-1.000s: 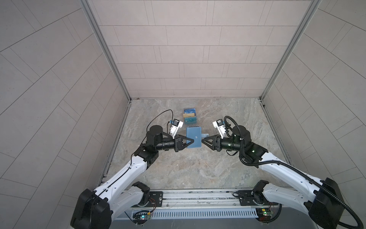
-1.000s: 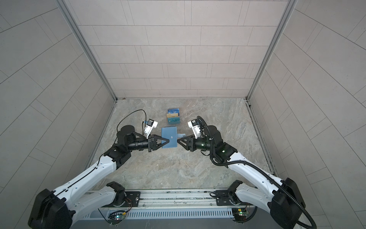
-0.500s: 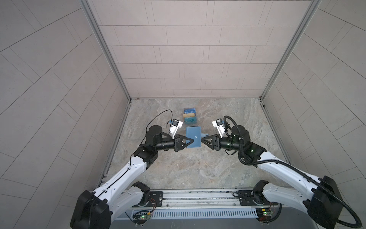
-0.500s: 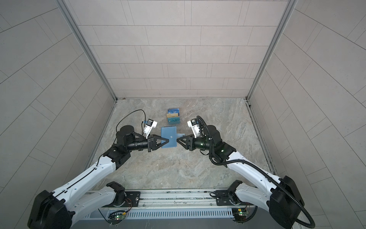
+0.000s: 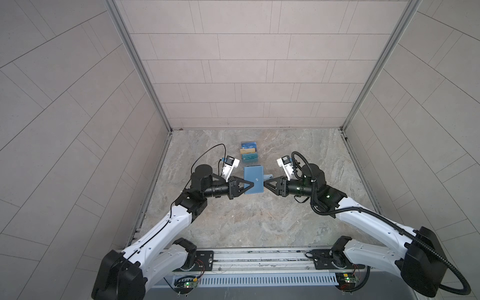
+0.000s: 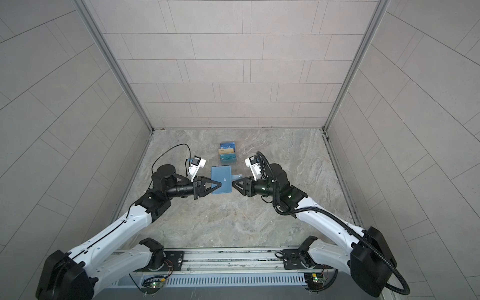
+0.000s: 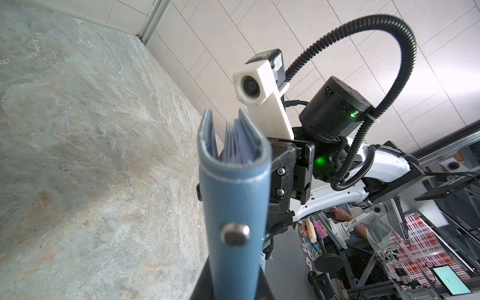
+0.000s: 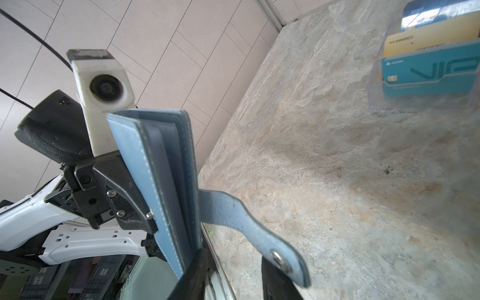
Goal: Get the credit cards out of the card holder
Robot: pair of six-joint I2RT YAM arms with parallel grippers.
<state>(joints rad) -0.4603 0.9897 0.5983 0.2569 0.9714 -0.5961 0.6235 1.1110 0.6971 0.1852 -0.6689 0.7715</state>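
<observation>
We hold the card holder [image 5: 255, 175] in the air over the middle of the table [image 5: 233, 220], between the two arms and just on the near side of the clear stand [image 5: 249, 155] of display cards. The left gripper [image 5: 251, 185] is clamped on it from the spine side, one finger lying across the upper cover. The right gripper [image 5: 265, 185] sits at the open edge with its jaws apart. In the right wrist view the loose tab [image 8: 249, 223] hangs across one finger, and we see nothing pinched. The credit cards do not show; only inner sleeves [image 7: 237, 145] peek out between the covers. The holder lies roughly flat with the snap stud [image 5: 256, 179] facing up. Its long axis runs from our base toward the back wall, with the spine to the left and the open edge and tab to the right. We judge the step in hand to be folding it open. To do it well, our right jaws should catch one cover alone, not the whole stack, and swing it in an arc about the spine rather than pull straight out. Our left clamp pins both covers, so it may have to shift first.
</observation>
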